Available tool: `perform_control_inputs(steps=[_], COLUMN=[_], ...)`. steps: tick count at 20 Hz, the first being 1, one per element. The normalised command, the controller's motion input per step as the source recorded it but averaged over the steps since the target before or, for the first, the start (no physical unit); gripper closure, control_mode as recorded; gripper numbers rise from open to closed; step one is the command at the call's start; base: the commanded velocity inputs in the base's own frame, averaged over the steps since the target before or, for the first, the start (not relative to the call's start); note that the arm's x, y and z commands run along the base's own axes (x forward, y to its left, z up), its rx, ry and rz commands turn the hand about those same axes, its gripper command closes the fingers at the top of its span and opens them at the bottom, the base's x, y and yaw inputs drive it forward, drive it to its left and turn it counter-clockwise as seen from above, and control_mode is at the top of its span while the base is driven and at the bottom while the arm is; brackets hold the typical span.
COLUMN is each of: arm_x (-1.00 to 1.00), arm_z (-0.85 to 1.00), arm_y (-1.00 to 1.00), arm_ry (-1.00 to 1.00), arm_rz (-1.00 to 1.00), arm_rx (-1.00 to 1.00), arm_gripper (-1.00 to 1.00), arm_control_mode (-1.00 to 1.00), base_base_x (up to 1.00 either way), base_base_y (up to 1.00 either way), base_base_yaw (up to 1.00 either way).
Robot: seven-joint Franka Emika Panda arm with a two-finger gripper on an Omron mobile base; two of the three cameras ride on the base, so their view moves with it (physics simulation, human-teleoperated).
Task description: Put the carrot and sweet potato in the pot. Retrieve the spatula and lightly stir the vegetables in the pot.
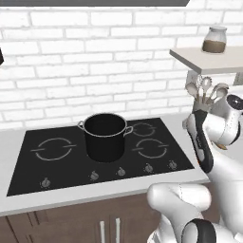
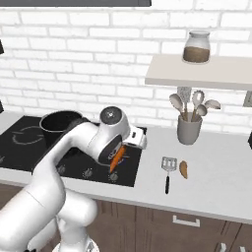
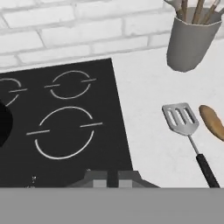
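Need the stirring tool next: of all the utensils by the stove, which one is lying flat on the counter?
The spatula, with its slotted grey head and black handle, lies flat beside the sweet potato. The pale spoons stand upright in the grey holder.

The left base view looks forward and down from behind the arm, on its left side, facing the white brick wall (image 1: 95,61). It frames the cooktop (image 1: 57,166) nearly whole, with the pot (image 1: 105,136) near centre and the arm at lower right.

The right base view faces the same wall from behind the arm's right side. It takes in the cooktop's right part and the bench (image 2: 216,177) beyond it.

Both base views share the pot, the utensil holder (image 2: 189,129), the shelf (image 2: 206,73) and its jar (image 2: 197,47).

The hand view sits much closer, looking steeply down onto the cooktop's right edge, the spatula (image 3: 187,133) and the utensil holder.
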Motion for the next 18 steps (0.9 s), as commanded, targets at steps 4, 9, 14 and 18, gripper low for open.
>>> perform_control_inputs(steps=[4, 9, 14, 18], arm_x=[-0.04, 0.00, 0.01, 0.21], arm_z=[1.00, 1.00, 1.00, 1.00], arm_y=[0.88, 0.80, 0.46, 0.21], arm_ry=[-0.36, -0.25, -0.08, 0.00], arm_rz=[0.08, 0.12, 0.16, 0.23], arm_rx=[-0.23, -0.20, -0.06, 0.01], arm_gripper=[1.00, 1.00, 1.00, 1.00], arm_control_mode=[-1.00, -1.00, -1.00, -1.00], base_base_x=[0.00, 0.00, 0.00, 0.00], base_base_y=[0.00, 0.00, 0.00, 0.00], base_base_yaw=[0.00, 0.00, 0.00, 0.00])
